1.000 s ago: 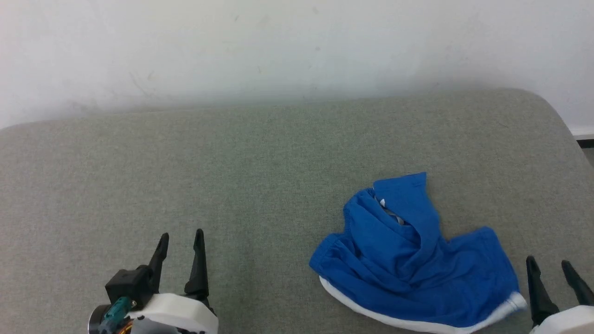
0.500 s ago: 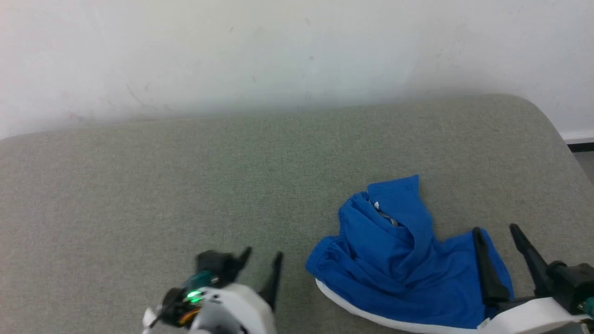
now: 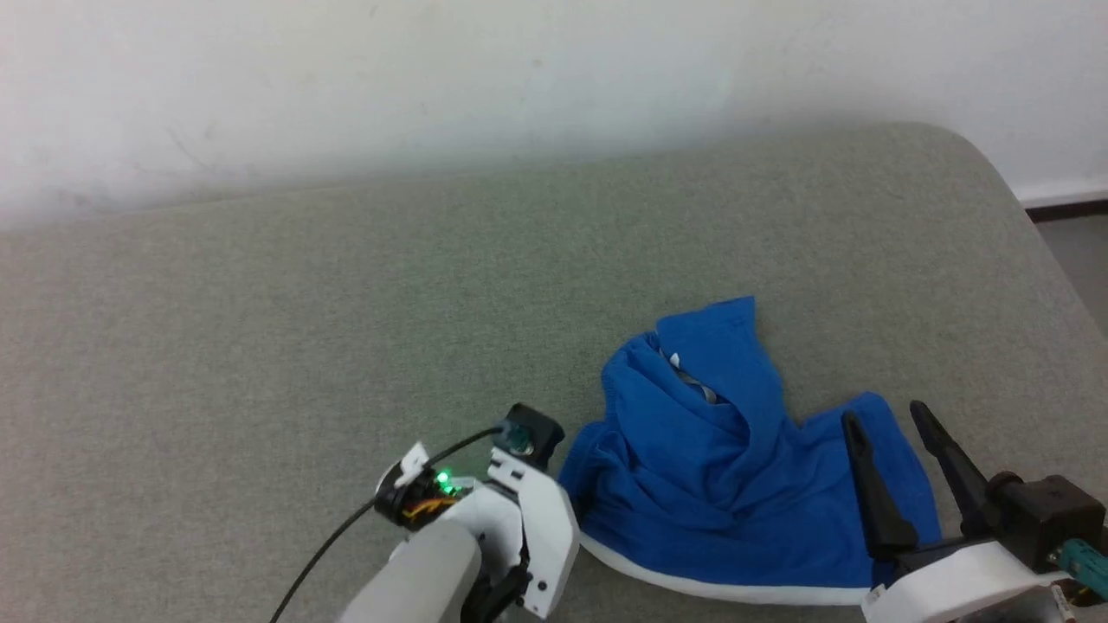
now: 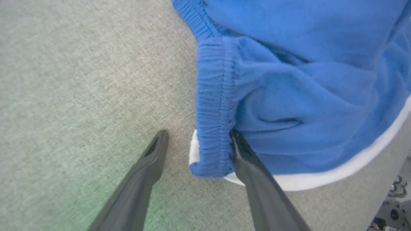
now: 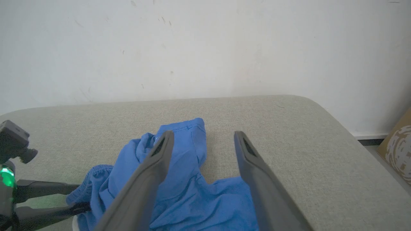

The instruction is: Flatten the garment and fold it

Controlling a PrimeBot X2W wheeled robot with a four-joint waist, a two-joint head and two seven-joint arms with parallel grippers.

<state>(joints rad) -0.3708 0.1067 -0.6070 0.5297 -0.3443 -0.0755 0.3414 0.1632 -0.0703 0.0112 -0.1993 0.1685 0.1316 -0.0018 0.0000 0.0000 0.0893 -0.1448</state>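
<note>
In the head view, the garment [image 3: 718, 484] lies crumpled near-right on the grey cushion [image 3: 346, 303], with the right gripper [image 3: 883, 414] spread wide over its right part. In the left wrist view, the left gripper [image 4: 198, 132], fingers apart, straddles its elastic band.

The left pincer [image 4: 198, 132] has been carried from the lower left of the head view across to the left edge of the garment [image 3: 692, 493]. Its parted fingers are now set on either side of the elastic waistband [image 4: 215, 96] corner. The right pincer [image 3: 883, 411] has been brought inward from beside the garment to above its right part. The head camera has been turned slightly, so the whole scene is shifted.
</note>
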